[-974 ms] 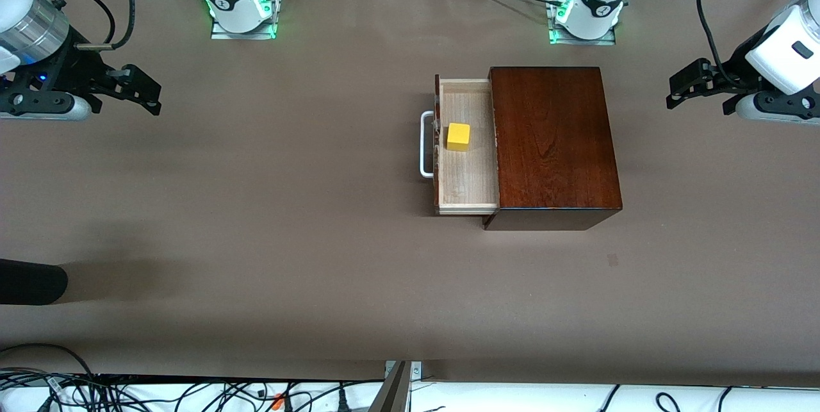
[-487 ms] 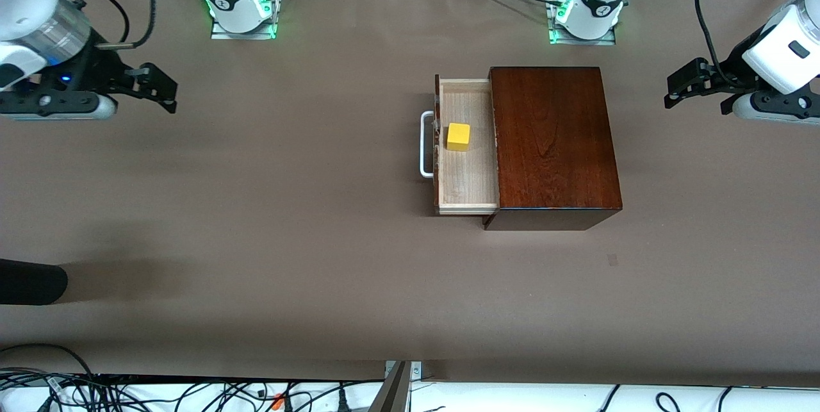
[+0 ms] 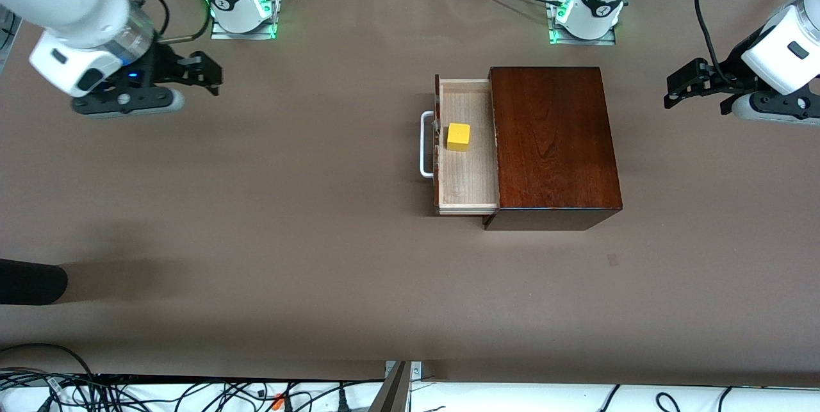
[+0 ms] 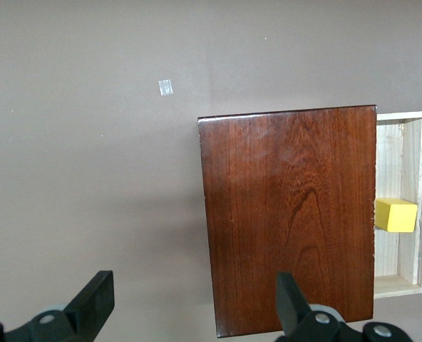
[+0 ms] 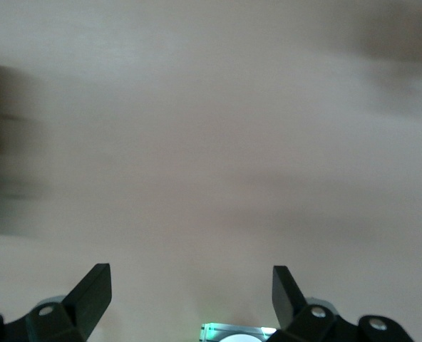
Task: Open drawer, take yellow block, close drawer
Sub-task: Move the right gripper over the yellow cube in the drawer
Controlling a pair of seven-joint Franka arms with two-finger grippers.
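The dark reddish-brown wooden box (image 3: 554, 136) stands mid-table with its drawer (image 3: 467, 188) pulled out toward the right arm's end, white handle (image 3: 424, 145) on its front. The yellow block (image 3: 458, 136) lies in the drawer's pale interior. In the left wrist view the box (image 4: 289, 214), the drawer (image 4: 400, 285) and the block (image 4: 395, 215) show too. My right gripper (image 3: 208, 75) is open and empty, in the air over bare table at the right arm's end. My left gripper (image 3: 679, 88) is open and empty, in the air beside the box at the left arm's end.
A small pale mark (image 3: 612, 260) lies on the brown table nearer the front camera than the box. A dark object (image 3: 29, 280) pokes in at the table edge on the right arm's end. Cables (image 3: 192, 393) run along the front edge.
My right gripper has swung in over the table toward the drawer. My left gripper has barely shifted. Drawer and block have not moved.
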